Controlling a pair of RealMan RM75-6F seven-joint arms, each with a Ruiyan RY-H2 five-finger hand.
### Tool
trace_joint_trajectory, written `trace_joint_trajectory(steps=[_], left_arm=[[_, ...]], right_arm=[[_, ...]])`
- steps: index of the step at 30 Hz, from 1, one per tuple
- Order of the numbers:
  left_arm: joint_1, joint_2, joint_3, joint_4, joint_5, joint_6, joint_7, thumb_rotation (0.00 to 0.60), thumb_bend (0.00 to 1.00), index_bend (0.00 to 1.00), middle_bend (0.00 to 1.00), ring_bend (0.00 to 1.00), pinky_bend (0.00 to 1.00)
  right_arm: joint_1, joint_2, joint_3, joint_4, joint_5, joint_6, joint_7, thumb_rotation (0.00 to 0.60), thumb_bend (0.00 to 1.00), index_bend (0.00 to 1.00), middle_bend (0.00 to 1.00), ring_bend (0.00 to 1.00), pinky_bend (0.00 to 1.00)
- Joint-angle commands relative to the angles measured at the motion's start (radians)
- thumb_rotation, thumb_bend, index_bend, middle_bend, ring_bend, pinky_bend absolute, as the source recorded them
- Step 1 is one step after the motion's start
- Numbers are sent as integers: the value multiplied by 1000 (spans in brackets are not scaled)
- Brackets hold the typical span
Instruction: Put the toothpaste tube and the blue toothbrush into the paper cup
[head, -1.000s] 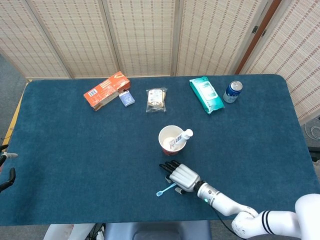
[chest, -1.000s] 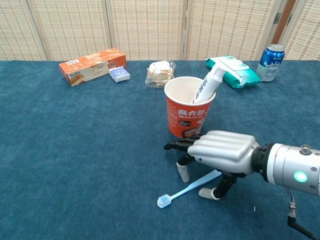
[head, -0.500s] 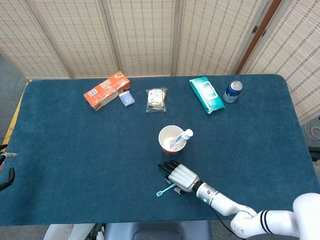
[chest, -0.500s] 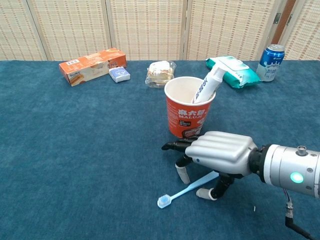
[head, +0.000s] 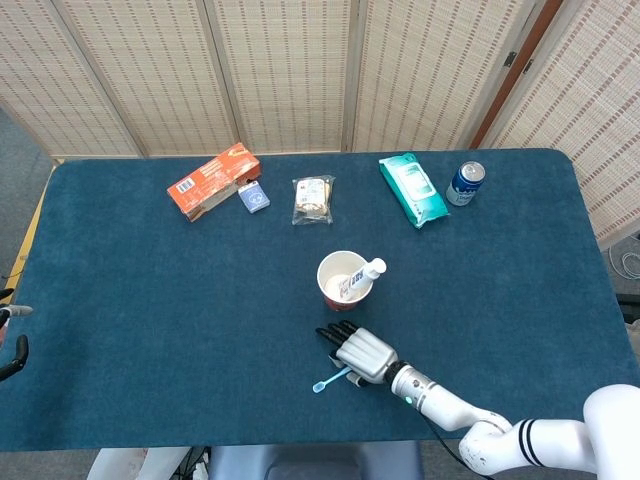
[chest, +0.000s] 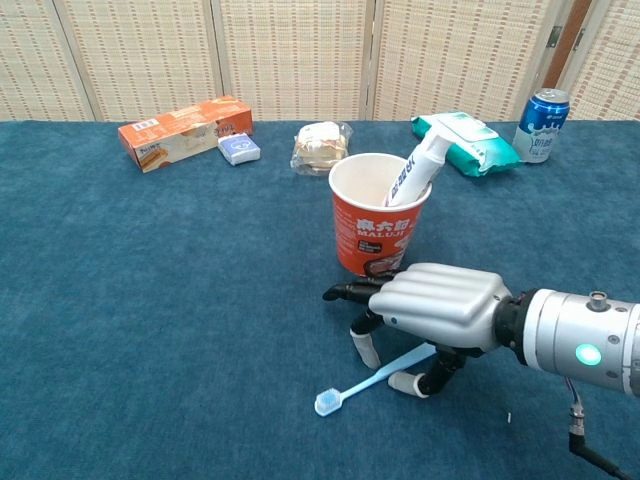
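Note:
The red paper cup (chest: 379, 221) (head: 344, 279) stands mid-table with the white toothpaste tube (chest: 413, 172) (head: 362, 275) leaning inside it. The blue toothbrush (chest: 374, 377) (head: 330, 380) lies flat on the cloth just in front of the cup, bristle end to the left. My right hand (chest: 440, 309) (head: 362, 355) hovers palm-down over the brush's handle end, fingers spread and curled downward, a fingertip (chest: 366, 348) and the thumb tip either side of the handle without gripping it. My left hand (head: 10, 350) barely shows at the head view's left edge.
Along the back edge sit an orange box (chest: 184, 131), a small blue box (chest: 239, 149), a wrapped snack (chest: 319, 146), a green wipes pack (chest: 464, 142) and a blue can (chest: 543, 124). The table (chest: 150, 300) is covered in blue cloth.
My right hand has edged slightly left and lower over the toothbrush handle, thumb drawing closer to it. The brush and cup have not moved.

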Motion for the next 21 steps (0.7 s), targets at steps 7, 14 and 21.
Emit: trace_joint_trajectory(steps=[7,14,21], left_arm=[[0,0,0,0,-1,0,3,600,523,317,155,77,164],[0,-1,-1,0,-2,-1,5,600,523,317,155,77,164],[0,-1,-1,-1,-1,1,7,600,523,317,155,77,164]], right_arm=[[0,0,-5,2,4,3,0,600,314,573,15,0,119],[-3,5,-8,-2,-2,12,12,600,316,591,19,0,119],[-7,42,-6,-55,-7,21,62,600,316,591,21,0,119]])
